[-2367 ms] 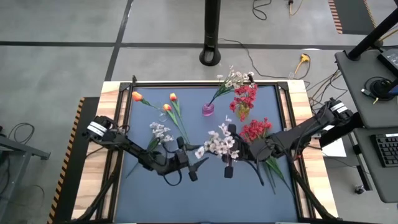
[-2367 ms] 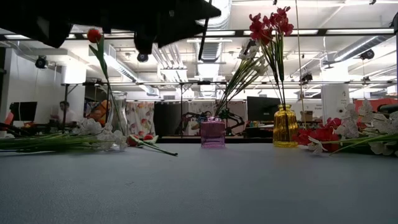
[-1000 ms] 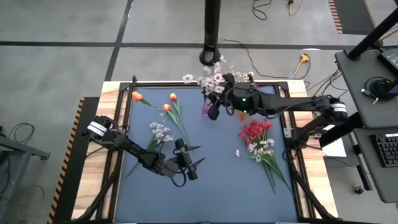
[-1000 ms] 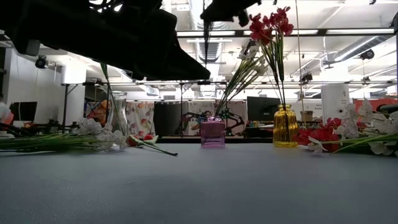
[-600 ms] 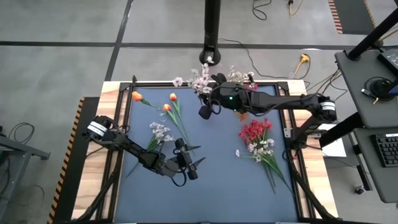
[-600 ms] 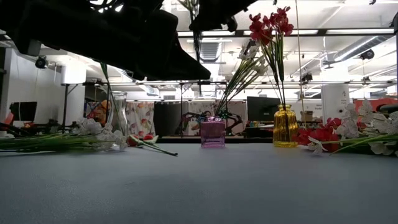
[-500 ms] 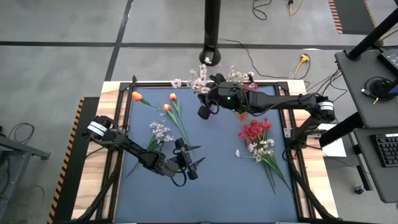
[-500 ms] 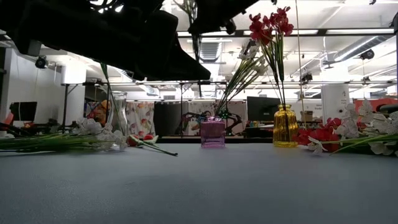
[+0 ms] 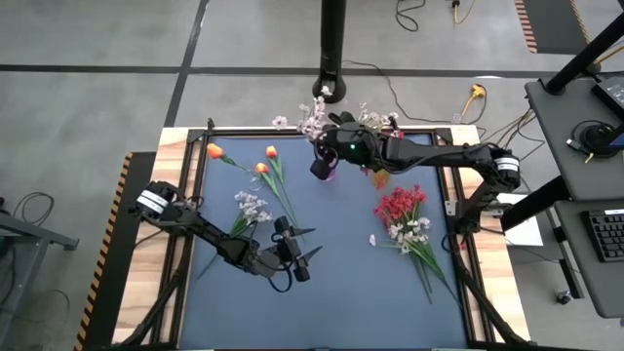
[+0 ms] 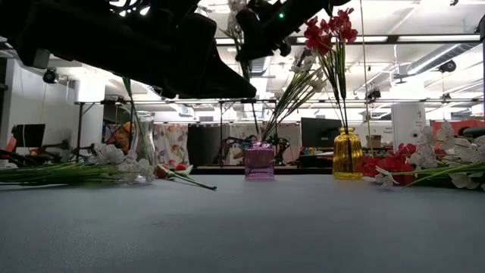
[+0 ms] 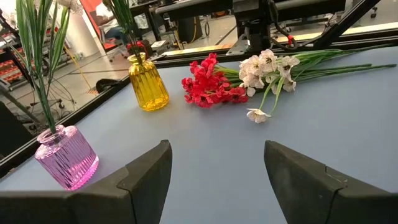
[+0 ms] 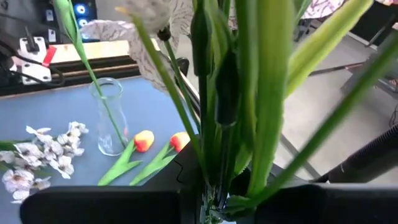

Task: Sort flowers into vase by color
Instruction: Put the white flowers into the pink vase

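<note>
My right gripper [image 9: 326, 159] is up over the pink vase [image 10: 259, 162] at the table's far side, shut on a white-blossom spray [image 9: 312, 119]. The pink vase holds another pale spray [image 10: 297, 87]. Red sprays [image 10: 327, 34] stand in the yellow vase [image 10: 347, 154], and an orange tulip [image 9: 214, 151] stands in the clear vase [image 10: 144, 142]. Two orange tulips [image 9: 263, 166] and a white spray [image 9: 251, 206] lie left of centre on the table. Red and white sprays [image 9: 402, 210] lie to the right. My left gripper [image 9: 300, 257] is open and hovers near the table's near middle. My right gripper pinches the white spray's bunched green stems [image 12: 219, 155] between its two fingers, lying across them. The spray stands nearly upright and is lifted clear of the table, blossoms above the fingers. Its lower stem [image 10: 248, 83] points down at the pink vase; whether it is inside, I cannot tell.
The three vases stand in a row along the far side. In the left wrist view, the pink vase [image 11: 65, 155], the yellow vase [image 11: 148, 84] and the lying red and white flowers [image 11: 214, 87] lie ahead. The blue mat [image 9: 341, 292] is bare in its near part.
My right gripper has carried the white spray a long way toward the table's far edge and slightly left, over the pink vase, and has come down. The spray has stayed upright in its hold. My left arm has come down a little.
</note>
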Motion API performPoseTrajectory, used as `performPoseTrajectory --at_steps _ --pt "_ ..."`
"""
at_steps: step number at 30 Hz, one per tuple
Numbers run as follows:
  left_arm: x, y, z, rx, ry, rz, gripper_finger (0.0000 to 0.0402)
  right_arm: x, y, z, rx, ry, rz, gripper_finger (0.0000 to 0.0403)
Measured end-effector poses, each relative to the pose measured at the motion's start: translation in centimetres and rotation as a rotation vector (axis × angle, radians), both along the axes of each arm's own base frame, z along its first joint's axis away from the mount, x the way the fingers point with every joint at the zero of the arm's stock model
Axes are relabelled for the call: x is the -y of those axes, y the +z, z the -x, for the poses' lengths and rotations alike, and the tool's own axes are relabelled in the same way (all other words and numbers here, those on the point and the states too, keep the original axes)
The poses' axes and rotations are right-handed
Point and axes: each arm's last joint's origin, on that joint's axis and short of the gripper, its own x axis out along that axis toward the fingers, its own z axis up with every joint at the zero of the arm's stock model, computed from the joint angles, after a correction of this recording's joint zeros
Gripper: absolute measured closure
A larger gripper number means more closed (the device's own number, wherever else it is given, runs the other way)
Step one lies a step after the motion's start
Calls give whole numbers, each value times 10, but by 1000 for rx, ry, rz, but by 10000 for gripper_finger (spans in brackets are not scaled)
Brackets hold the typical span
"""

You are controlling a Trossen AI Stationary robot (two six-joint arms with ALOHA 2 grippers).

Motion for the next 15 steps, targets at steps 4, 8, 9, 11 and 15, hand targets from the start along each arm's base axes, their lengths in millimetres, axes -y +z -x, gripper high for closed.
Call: performPoseTrajectory --at_steps 4,8,9,11,15 --pt "0 0 0 0 0 0 164 1 -6 -3 -17 1 -4 355" --pt "0 0 0 -1 0 0 164 3 -13 -7 -30 -4 -11 355" --pt "0 0 0 -1 0 -1 164 3 -15 -8 -30 -6 -14 355" --pt "0 0 0 -3 0 -1 164 4 -17 -9 -32 -9 -21 355" --pt "0 -1 0 -8 0 -4 164 5 -23 -13 -47 -10 -25 355"
